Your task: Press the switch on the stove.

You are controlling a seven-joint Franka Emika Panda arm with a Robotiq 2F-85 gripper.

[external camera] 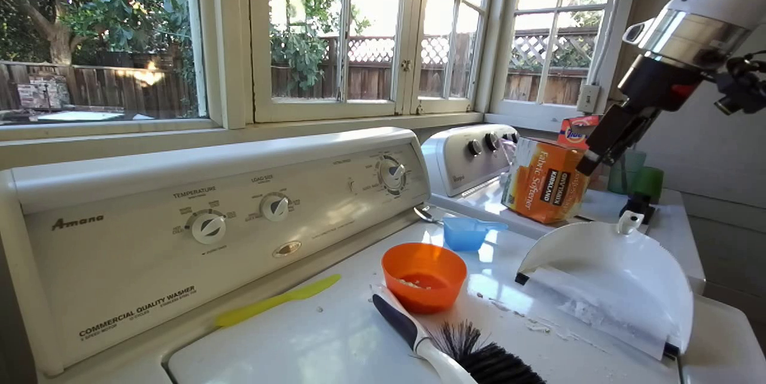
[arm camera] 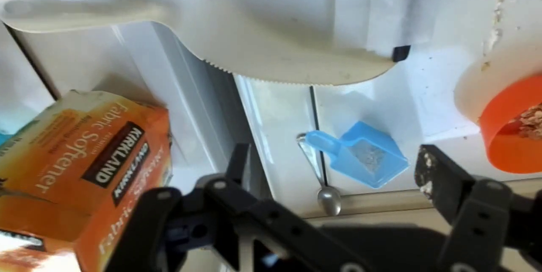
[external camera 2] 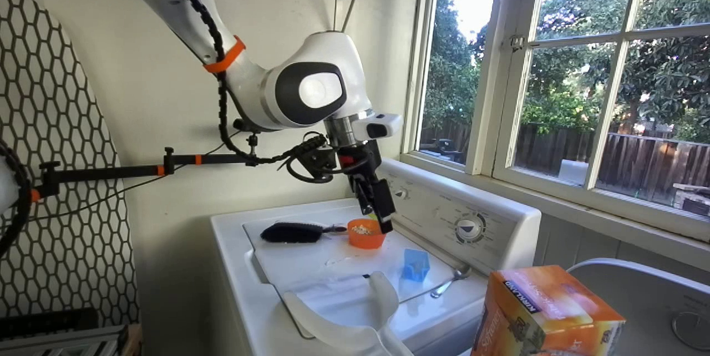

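The washer is the large cream-white appliance with the slanted back panel (external camera: 137, 210); the panel reads Amana and washer. In an exterior view the panel carries a left dial (external camera: 209, 226), a middle dial (external camera: 275, 207), a right dial (external camera: 392, 174) and a small switch-like part (external camera: 352, 185) between the last two. The right dial also shows in an exterior view (external camera 2: 468, 228). My gripper (arm camera: 333, 164) is open and empty in the wrist view, its fingers wide apart. It hangs above the appliance top, pointing down, apart from the panel; it also shows in both exterior views (external camera: 591, 160) (external camera 2: 381, 222).
On the top lie an orange bowl (external camera: 423, 279), a blue scoop (arm camera: 366, 155), a spoon (arm camera: 329, 200), a white dustpan (external camera: 628, 276), a brush (external camera: 419, 336) and a yellow-green spatula (external camera: 278, 300). A fabric softener box (external camera: 546, 180) stands on the smaller white appliance (external camera: 467, 162). Windows stand behind.
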